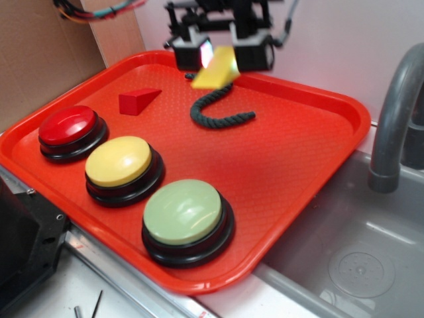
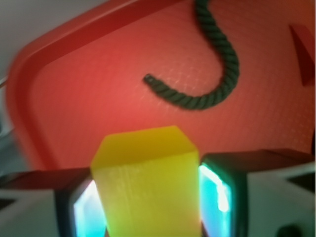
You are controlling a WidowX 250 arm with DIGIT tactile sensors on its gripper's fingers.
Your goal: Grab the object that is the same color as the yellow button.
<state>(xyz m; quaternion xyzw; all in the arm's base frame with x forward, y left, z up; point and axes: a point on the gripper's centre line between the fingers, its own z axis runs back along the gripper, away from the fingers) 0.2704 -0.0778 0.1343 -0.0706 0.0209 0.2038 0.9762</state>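
Note:
My gripper [image 1: 224, 61] is shut on the yellow wedge [image 1: 216, 71] and holds it in the air above the far side of the red tray [image 1: 291, 159]. In the wrist view the wedge [image 2: 148, 182] fills the gap between the two glowing pads [image 2: 215, 195], with the tray well below it. The yellow button [image 1: 119, 161], a pale yellow dome on a black base, stands at the tray's front left, between the red and the green buttons, far from my gripper.
A red button [image 1: 67, 125] and a pale green button [image 1: 183, 212] flank the yellow one. A small red wedge [image 1: 138, 101] and a dark green rope piece [image 1: 215, 109] lie on the tray's far part. A grey sink [image 1: 358, 265] with a faucet [image 1: 394, 112] is to the right.

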